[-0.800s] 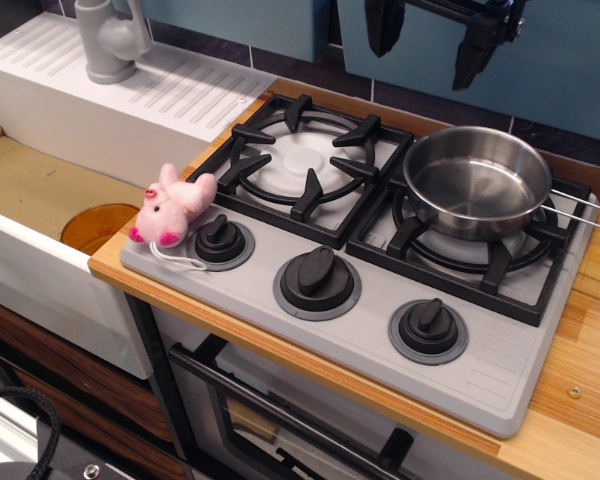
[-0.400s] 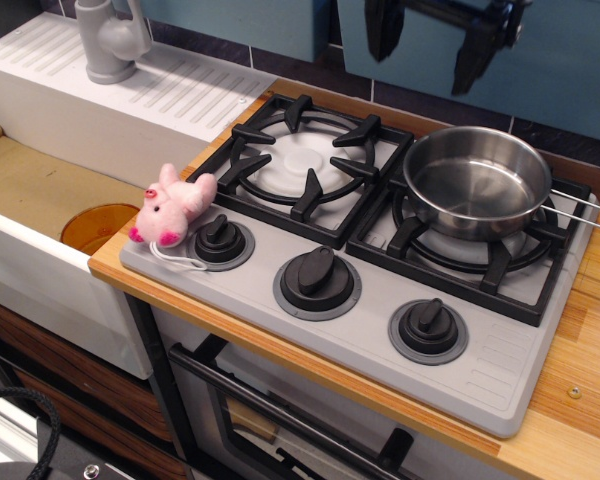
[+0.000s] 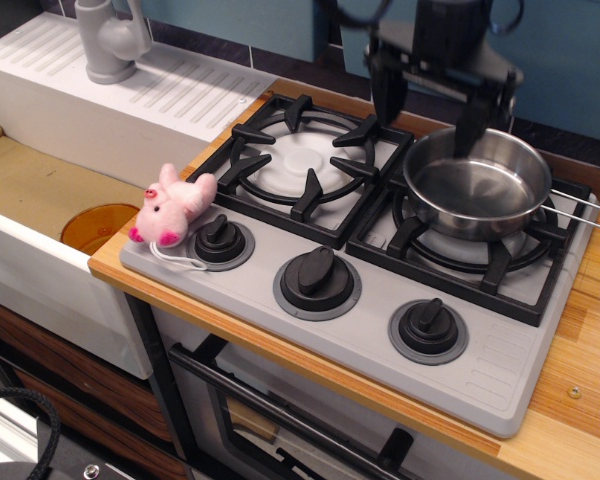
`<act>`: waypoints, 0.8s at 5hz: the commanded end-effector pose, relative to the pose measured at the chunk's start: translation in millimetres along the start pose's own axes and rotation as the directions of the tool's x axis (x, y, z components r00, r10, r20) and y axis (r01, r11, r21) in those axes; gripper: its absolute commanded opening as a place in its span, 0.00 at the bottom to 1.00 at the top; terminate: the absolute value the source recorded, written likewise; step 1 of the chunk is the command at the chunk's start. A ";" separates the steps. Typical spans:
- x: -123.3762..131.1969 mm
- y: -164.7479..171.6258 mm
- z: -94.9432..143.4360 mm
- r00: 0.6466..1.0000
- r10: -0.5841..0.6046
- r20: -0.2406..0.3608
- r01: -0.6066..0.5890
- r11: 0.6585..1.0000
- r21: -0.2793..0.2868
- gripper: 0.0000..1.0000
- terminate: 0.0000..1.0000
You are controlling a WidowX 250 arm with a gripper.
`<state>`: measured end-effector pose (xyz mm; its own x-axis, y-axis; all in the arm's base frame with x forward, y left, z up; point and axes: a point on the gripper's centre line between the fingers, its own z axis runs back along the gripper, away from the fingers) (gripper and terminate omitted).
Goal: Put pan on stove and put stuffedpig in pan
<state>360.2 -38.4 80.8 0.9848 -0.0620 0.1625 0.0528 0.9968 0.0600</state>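
Note:
The shiny steel pan [image 3: 477, 185] sits on the right burner of the grey stove [image 3: 380, 320], its wire handle pointing right. The pink stuffedpig [image 3: 172, 206] lies on the stove's front left corner, next to the left knob, with its white string loop in front of it. My black gripper [image 3: 429, 105] hangs open just above the pan's back left rim. One finger [image 3: 384, 90] is over the gap between the burners, the other finger [image 3: 470, 120] is over the pan's back edge. It holds nothing.
The left burner [image 3: 305, 160] has nothing on it. Three black knobs [image 3: 317, 277] line the stove's front. A white sink [image 3: 40, 200] with a grey faucet [image 3: 110, 40] lies to the left. A wooden counter edge [image 3: 580, 400] runs on the right.
My gripper has come down from the top of the frame and moved slightly left, toward the pan's back rim. The pan and pig have not moved.

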 end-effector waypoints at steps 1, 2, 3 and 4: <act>5.8 8.0 -11.5 0.995 -0.003 0.097 0.004 1.000 -0.009 1.00 0.00; 5.1 10.0 -17.6 0.993 -0.004 0.115 0.005 1.000 -0.009 1.00 0.00; 5.3 9.1 -22.5 0.992 -0.004 0.123 0.005 1.000 -0.012 1.00 0.00; 6.6 6.7 -26.2 0.995 0.002 0.099 -0.002 1.000 -0.004 0.00 0.00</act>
<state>361.9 -27.7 42.2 0.9757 -0.0544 0.2124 0.0434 0.9975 0.0558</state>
